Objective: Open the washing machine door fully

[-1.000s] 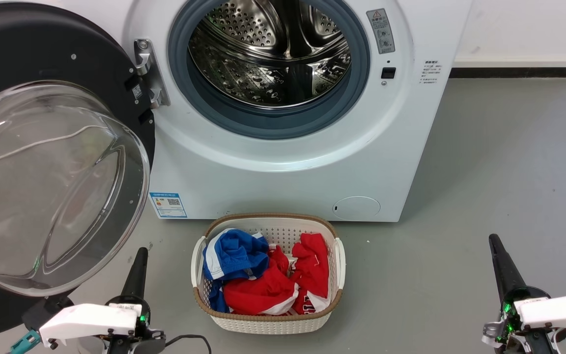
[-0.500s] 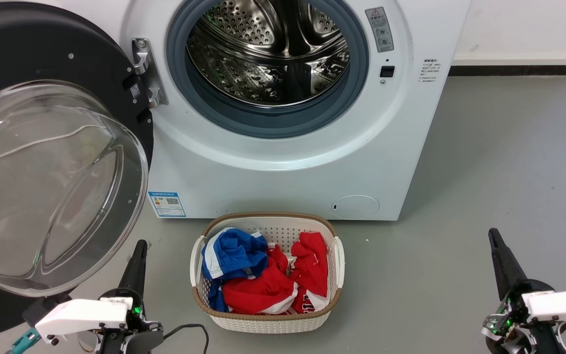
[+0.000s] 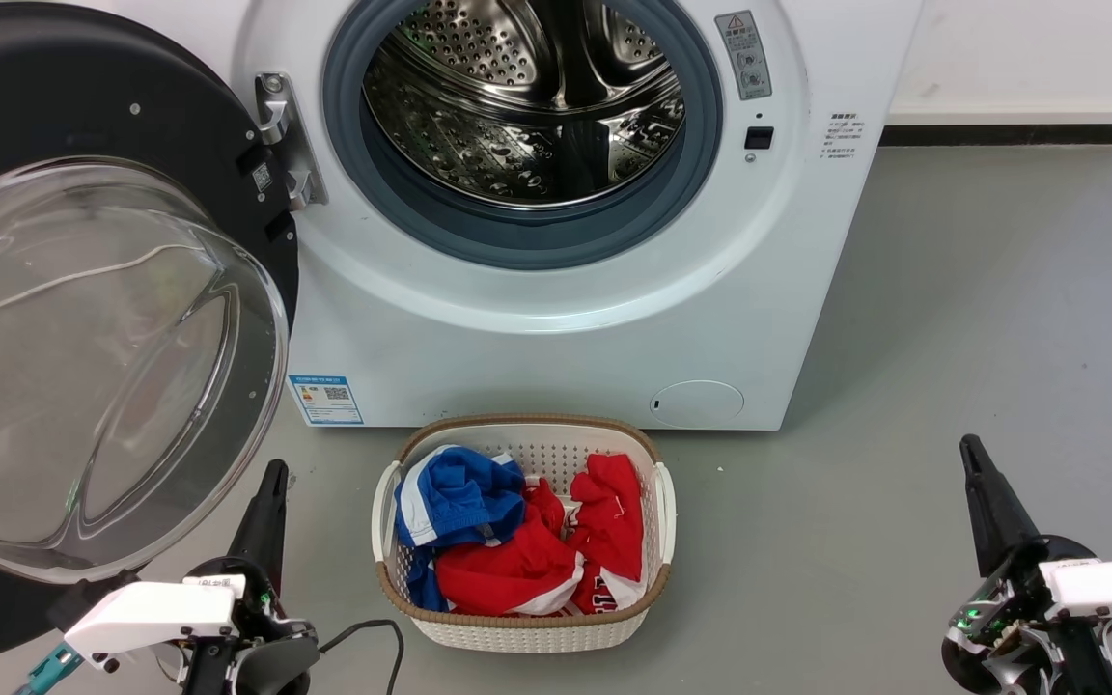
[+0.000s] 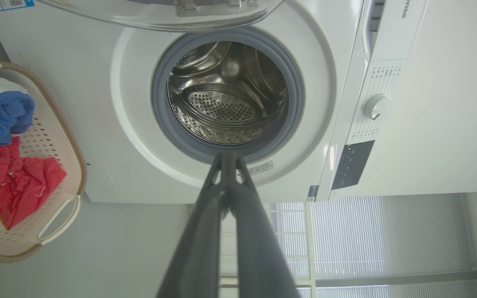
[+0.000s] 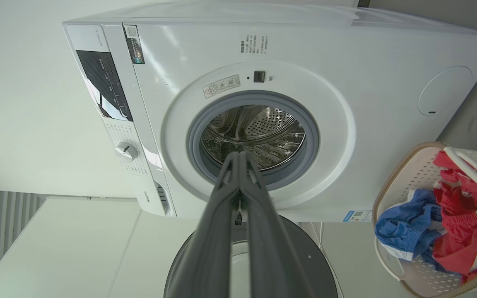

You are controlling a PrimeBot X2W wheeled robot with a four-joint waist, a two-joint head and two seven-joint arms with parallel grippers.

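Nearest us, the left gripper (image 3: pixel 274 473) and right gripper (image 3: pixel 969 449) hang clenched on nothing. Beyond, the large round black washing machine door with its bulging clear glass bowl (image 3: pixel 112 338) stands wide at the left edge of the white machine (image 3: pixel 556 357). We judge a rising left arm could strike the glass.

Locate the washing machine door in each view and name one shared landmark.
Head view: door at left, open, glass bowl bulging toward camera.
Left wrist view: door's glass along the top edge.
Right wrist view: door's black disc at bottom centre, behind the right gripper.
Shared landmark: steel drum.
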